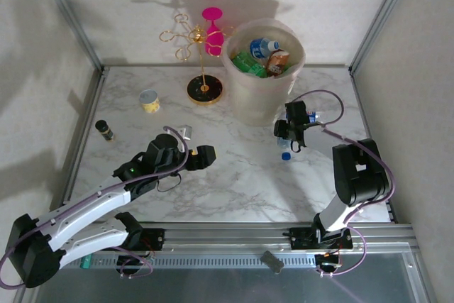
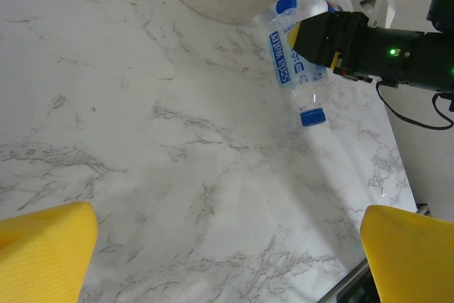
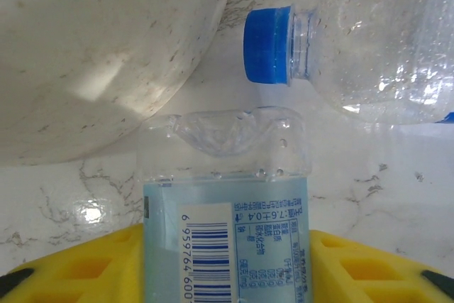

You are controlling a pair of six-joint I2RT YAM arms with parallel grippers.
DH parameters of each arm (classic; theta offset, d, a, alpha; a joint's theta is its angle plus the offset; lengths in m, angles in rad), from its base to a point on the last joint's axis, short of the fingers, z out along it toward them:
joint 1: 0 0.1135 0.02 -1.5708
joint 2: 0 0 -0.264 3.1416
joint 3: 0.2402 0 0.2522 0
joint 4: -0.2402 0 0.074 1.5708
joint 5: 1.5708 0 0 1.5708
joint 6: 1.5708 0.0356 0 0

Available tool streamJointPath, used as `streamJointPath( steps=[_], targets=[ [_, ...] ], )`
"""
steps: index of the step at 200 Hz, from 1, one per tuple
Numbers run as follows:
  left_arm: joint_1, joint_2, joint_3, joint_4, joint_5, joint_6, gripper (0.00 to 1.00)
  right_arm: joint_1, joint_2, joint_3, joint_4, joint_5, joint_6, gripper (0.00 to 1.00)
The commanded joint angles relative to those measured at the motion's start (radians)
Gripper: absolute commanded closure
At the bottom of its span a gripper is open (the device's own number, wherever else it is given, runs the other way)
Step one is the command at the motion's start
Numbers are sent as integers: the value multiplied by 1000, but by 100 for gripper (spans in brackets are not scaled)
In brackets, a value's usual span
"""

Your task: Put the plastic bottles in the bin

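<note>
On the marble table's (image 1: 234,189) right side my right gripper (image 3: 225,246) pinches a blue-labelled bottle (image 3: 227,204), left gripper (image 2: 227,250) spread; next I must lift it over the bin (image 1: 259,101).

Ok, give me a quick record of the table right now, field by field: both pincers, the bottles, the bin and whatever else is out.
left pincer: open, holding nothing
right pincer: closed on the blue-label bottle, pads against both its sides
blue-label bottle: on its side, close beside the bin
second bottle: clear, blue cap, lying by the bin, not gripped
bin: upright, with several bottles inside
other items: yellow-banded cup, dark vial, gold wire stand, all left of the bin
</note>
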Motion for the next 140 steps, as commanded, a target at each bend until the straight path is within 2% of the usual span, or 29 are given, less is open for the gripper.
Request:
streamJointPath(
  steps=[1,86,111,140],
  targets=[
    [9,-27,54,-43,-8,27,5,14,-68,-37,-46,2,53,51],
    [8,-54,175,-100,14,39,5,13,-538,-172,-105,-86,180,51],
    [8,-59,235,-114,2,40,5,15,-673,-124,-158,-95,191,50],
    [8,-57,286,-134,-42,63,5,13,-743,13,-222,-90,177,49]
  ],
)
